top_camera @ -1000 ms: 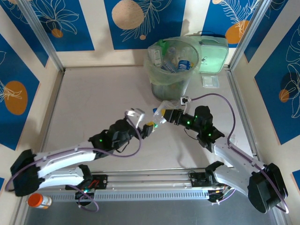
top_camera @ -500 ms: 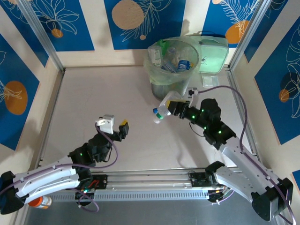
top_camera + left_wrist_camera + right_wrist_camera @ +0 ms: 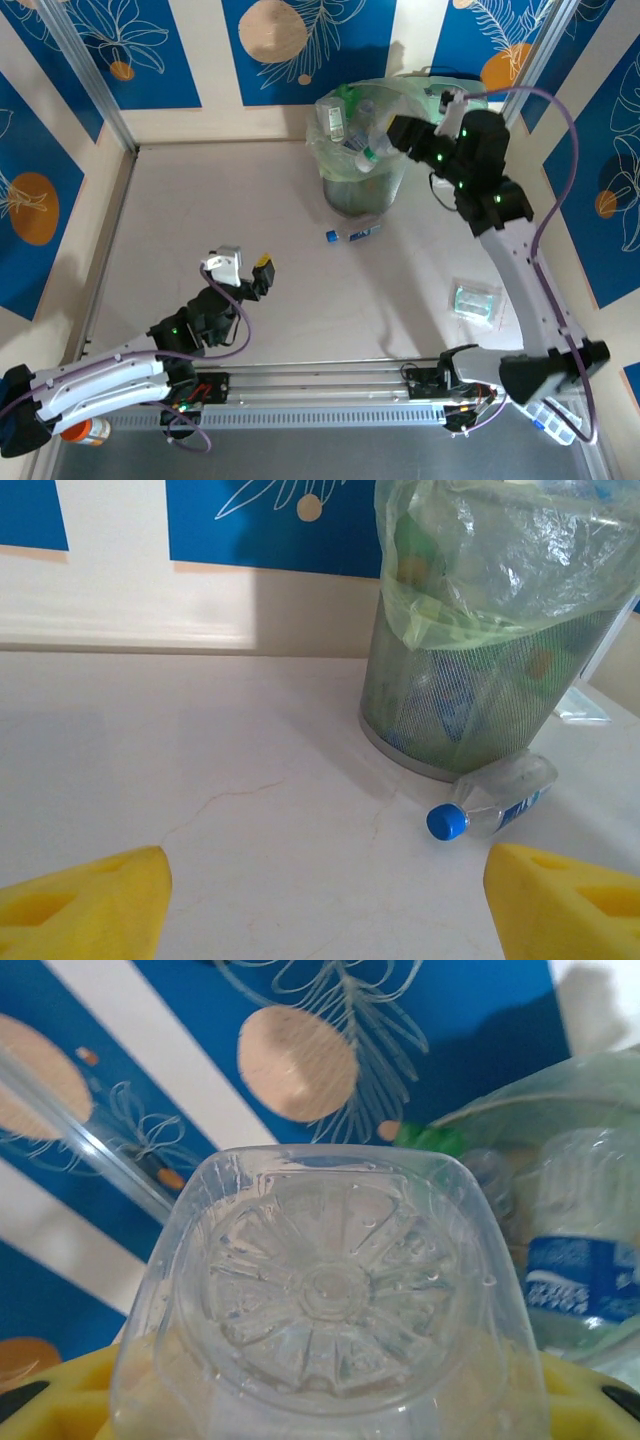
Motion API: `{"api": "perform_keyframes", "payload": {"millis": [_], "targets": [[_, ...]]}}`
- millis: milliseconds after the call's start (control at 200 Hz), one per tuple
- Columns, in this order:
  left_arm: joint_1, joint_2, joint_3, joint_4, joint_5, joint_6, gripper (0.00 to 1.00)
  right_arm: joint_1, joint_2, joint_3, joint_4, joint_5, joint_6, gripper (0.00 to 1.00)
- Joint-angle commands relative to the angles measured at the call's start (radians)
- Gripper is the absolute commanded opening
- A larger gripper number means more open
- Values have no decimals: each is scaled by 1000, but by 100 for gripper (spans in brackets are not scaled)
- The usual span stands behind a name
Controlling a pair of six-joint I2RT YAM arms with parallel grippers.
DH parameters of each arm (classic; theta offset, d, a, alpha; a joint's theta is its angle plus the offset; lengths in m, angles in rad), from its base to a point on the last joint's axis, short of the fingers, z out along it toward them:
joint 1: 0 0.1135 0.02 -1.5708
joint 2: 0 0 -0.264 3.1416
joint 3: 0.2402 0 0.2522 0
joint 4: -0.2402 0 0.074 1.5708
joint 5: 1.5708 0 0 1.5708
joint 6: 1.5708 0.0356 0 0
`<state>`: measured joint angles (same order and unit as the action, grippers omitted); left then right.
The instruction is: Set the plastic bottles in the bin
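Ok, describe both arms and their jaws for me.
The left arm and right arm both have white link shells between black joint housings dotted with small green lights. A purple cable loops along each. The jaws carry bright yellow pads.

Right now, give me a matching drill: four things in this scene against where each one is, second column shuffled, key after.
1. clear plastic bottle with blue cap
2. clear ribbed-base plastic bottle
3. orange bottle with white label
4. left gripper

A. open, nothing between its fingers, over the table
B. lying at the foot of the round mesh bin
C. clamped in the right gripper, over the bin's opening
D. at the near left corner

Pairs: 1-B, 2-C, 3-D, 4-A
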<state>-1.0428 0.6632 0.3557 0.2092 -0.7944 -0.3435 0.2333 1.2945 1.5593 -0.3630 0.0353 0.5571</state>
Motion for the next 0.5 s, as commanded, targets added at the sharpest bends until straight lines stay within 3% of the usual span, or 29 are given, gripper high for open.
{"api": "perform_keyframes", "payload": {"millis": [0,255,395,495], "targets": [[4,6,-2,42,10,-6,81,-61,98,123,-103,-73,13,36],[3,24,0,55,28,0,82,-155,399,484,-272,-178,38,35],[3,43,8,53,27,2,82,-159,558,662,-394,-234,24,31],[3,51,11,53,31,0,82,-142,607,691,-422,-248,10,30]]}}
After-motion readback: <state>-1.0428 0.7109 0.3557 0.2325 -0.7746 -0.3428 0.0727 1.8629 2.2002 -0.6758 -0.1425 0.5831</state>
